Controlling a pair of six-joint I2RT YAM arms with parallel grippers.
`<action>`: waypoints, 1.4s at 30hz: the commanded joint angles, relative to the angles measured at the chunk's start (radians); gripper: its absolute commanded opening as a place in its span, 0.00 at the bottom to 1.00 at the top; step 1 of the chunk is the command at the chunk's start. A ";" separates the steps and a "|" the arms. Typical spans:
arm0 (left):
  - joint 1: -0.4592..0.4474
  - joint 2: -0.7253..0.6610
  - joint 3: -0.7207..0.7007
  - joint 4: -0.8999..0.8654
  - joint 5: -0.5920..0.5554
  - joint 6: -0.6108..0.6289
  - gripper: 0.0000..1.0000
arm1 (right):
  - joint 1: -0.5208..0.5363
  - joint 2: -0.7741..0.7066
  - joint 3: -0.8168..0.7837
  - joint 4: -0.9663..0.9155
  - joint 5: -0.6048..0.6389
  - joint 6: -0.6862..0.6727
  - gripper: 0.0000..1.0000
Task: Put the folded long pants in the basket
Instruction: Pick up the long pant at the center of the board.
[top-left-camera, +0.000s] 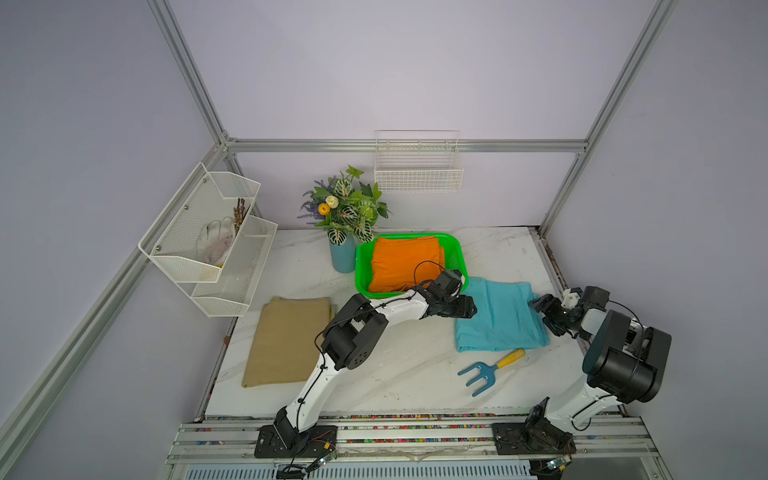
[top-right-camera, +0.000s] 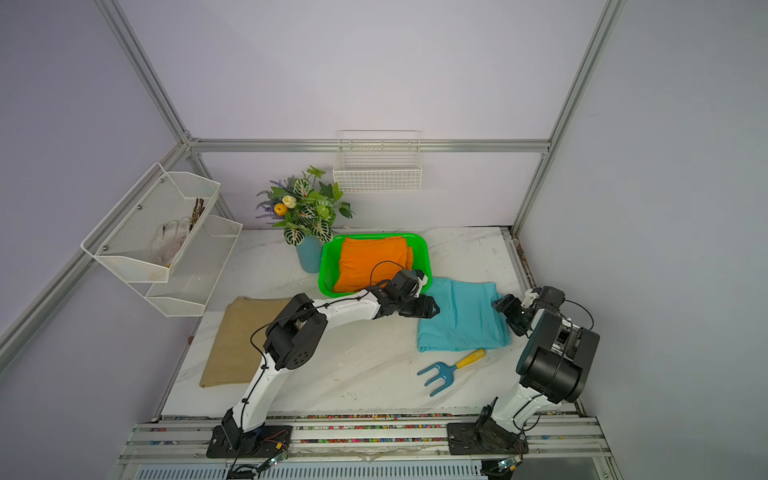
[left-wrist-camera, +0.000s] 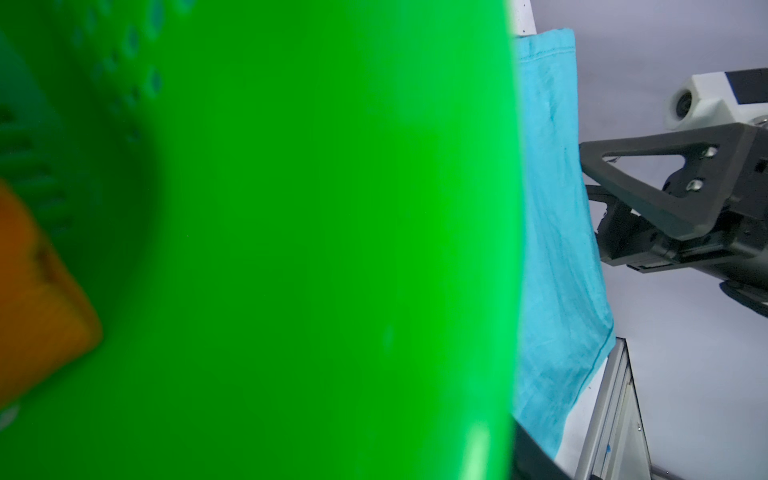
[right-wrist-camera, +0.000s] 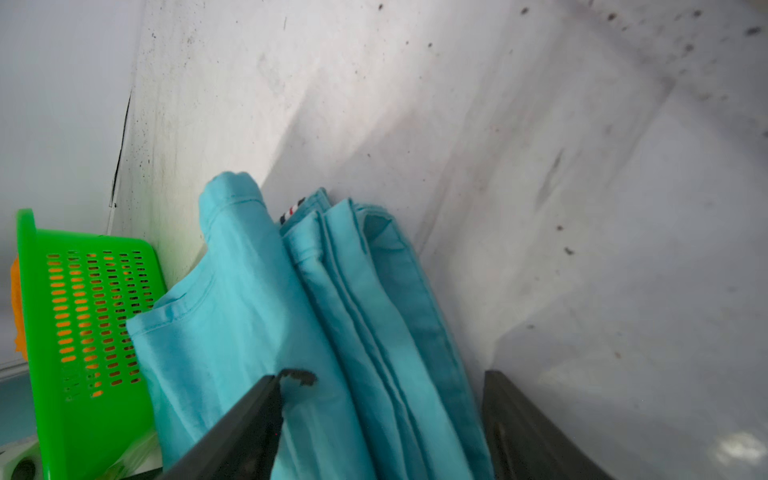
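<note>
— Where are the pants?

— The folded orange cloth pants (top-left-camera: 403, 264) lie inside the bright green perforated plastic basket (top-left-camera: 455, 248), at the back of the white marbled surface (top-left-camera: 395, 374). The folded light blue cloth pants (top-left-camera: 498, 322) lie flat on the surface, just beside the basket's near right corner. The folded tan cloth pants (top-left-camera: 286, 340) lie well apart, on the left side.

— And the grippers?

— The right gripper (right-wrist-camera: 386, 376) stands spread at the blue pants' right edge. In the right wrist view the folded layers lie between its jaws, with nothing pinched. The left gripper (top-left-camera: 467, 309) sits at the blue pants' left edge, by the basket's rim; it is parted and closing.

— Anything else nearby?

— A blue garden fork with a yellow handle (top-left-camera: 486, 372) lies in front of the blue pants, near but apart.
</note>
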 joint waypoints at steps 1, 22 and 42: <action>-0.002 0.055 0.025 -0.044 0.056 0.006 0.64 | 0.034 0.001 -0.029 -0.028 -0.002 -0.014 0.79; -0.003 0.047 0.022 -0.023 0.085 0.012 0.00 | 0.047 -0.059 -0.089 0.048 -0.043 0.055 0.00; -0.019 -0.111 -0.096 0.200 0.230 -0.275 0.00 | 0.078 -0.309 0.073 -0.136 -0.030 0.106 0.00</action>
